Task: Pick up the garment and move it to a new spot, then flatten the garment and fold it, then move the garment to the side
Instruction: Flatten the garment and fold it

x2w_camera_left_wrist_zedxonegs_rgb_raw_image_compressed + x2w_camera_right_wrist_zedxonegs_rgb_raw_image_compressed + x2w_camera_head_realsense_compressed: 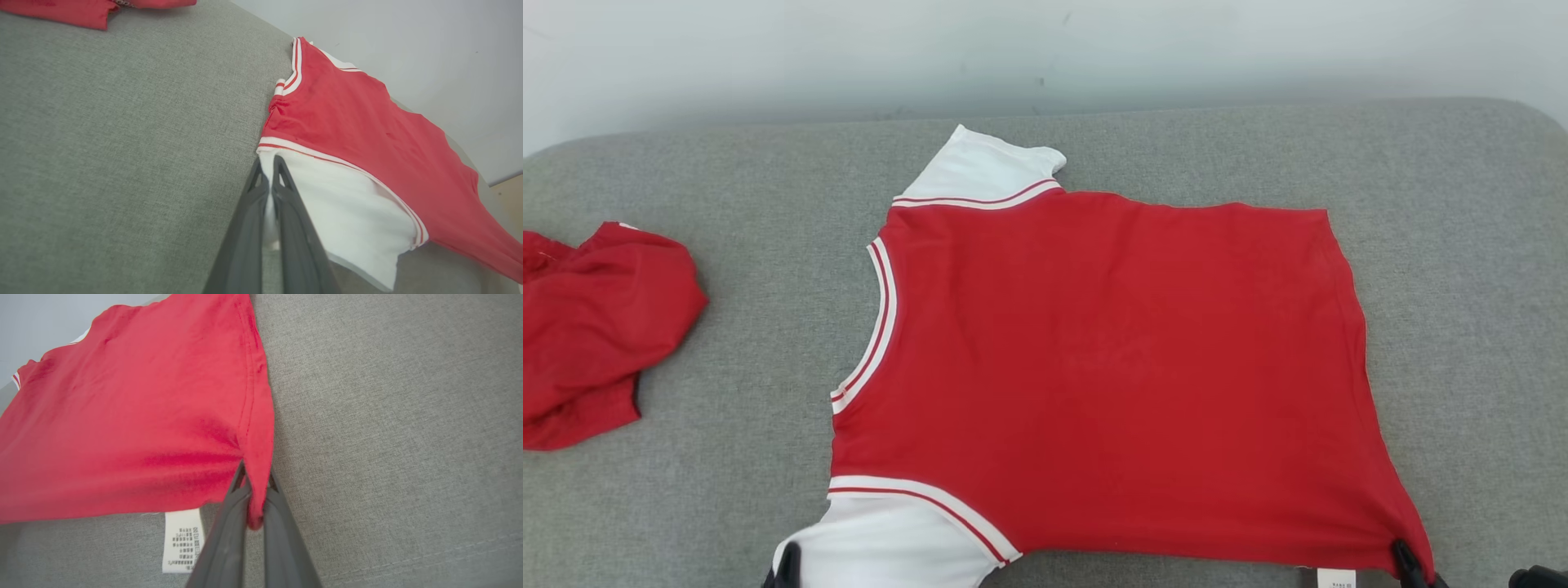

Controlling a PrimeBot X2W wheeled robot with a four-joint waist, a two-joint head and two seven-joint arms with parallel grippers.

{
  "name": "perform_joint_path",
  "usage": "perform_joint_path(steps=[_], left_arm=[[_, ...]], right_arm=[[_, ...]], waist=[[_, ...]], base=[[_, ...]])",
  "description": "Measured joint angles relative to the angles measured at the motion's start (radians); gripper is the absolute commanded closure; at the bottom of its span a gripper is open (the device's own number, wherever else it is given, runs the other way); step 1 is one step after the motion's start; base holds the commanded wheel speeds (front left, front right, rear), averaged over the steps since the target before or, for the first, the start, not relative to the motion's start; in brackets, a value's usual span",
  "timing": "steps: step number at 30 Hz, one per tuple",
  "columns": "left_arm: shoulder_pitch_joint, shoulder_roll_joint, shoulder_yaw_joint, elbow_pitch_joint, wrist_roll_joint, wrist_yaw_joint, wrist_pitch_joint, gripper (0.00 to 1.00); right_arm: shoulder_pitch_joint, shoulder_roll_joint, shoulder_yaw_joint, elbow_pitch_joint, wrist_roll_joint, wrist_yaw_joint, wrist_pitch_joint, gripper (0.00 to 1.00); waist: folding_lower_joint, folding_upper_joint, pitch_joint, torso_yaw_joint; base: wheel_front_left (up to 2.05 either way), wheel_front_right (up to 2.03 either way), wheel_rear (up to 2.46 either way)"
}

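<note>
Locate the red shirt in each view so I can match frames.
Head view: red shirt spread flat, centre.
Left wrist view: right side, its white sleeve pinched in the left jaws.
Right wrist view: left half, hem corner pinched in the right jaws.
Shared landmark: grey cushion beneath it.

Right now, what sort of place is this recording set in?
Probably an indoor garment-folding station: a grey upholstered surface against a plain pale wall, a red-and-white T-shirt spread flat, and another crumpled red garment alongside.
</note>
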State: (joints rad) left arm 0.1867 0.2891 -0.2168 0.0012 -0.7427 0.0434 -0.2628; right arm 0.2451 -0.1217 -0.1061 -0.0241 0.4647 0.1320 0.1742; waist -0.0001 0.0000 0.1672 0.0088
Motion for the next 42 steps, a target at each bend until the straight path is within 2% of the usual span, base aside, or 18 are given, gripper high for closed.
perform_joint_path(steps=[11, 18, 23, 30, 31, 32, 33, 34, 42], left_arm=[[-0.169, 0.017, -0.030, 0.033, 0.027, -0.043, 0.039, 1.00], [-0.323, 0.052, -0.034, 0.082, 0.039, -0.069, 0.086, 1.00], [-0.443, 0.062, -0.052, 0.179, 0.052, -0.092, 0.119, 1.00], [-0.606, 0.046, -0.078, 0.377, 0.057, -0.127, 0.119, 1.00], [-0.626, 0.043, -0.082, 0.405, 0.058, -0.133, 0.112, 0.91], [-0.646, 0.038, -0.087, 0.435, 0.059, -0.134, 0.109, 0.91], [-0.662, 0.033, -0.094, 0.459, 0.066, -0.141, 0.100, 0.13], [-0.675, 0.027, -0.097, 0.486, 0.067, -0.141, 0.088, 0.00], [-0.705, 0.022, -0.095, 0.592, 0.077, -0.159, 0.019, 0.00]], right_arm=[[-0.104, 0.010, 0.023, 0.030, 0.069, 0.000, 0.067, 1.00], [-0.219, 0.018, 0.062, 0.082, 0.099, 0.000, 0.085, 1.00], [-0.320, 0.020, 0.073, 0.137, 0.106, 0.000, 0.100, 1.00], [-0.479, 0.020, 0.085, 0.256, 0.108, 0.000, 0.102, 1.00], [-0.501, 0.019, 0.085, 0.277, 0.107, 0.000, 0.095, 0.58], [-0.521, 0.018, 0.086, 0.294, 0.104, 0.000, 0.079, 0.58], [-0.538, 0.017, 0.087, 0.312, 0.099, 0.000, 0.064, 0.00], [-0.553, 0.015, 0.093, 0.330, 0.096, 0.000, 0.052, 0.00], [-0.558, -0.055, 0.154, 0.398, 0.049, 0.000, -0.042, 0.00]], waist=[[0.0001, 0.0000, -0.006, -0.024], [0.0001, 0.0001, 0.016, -0.059], [0.0002, 0.0001, 0.039, -0.079], [0.0002, 0.0001, 0.065, -0.099], [0.0002, 0.0001, 0.067, -0.101], [0.0003, 0.0001, 0.069, -0.101], [0.0003, 0.0002, 0.069, -0.101], [0.0003, 0.0002, 0.068, -0.099], [0.0003, 0.0001, 0.052, -0.080]], base=[[0.00, 0.00, 0.00], [0.00, 0.00, 0.00], [0.00, 0.00, 0.00], [0.00, 0.00, 0.00], [0.00, 0.00, 0.00], [0.00, 0.00, 0.00], [0.00, 0.00, 0.00], [0.00, 0.00, 0.00], [0.00, 0.00, 0.00]])
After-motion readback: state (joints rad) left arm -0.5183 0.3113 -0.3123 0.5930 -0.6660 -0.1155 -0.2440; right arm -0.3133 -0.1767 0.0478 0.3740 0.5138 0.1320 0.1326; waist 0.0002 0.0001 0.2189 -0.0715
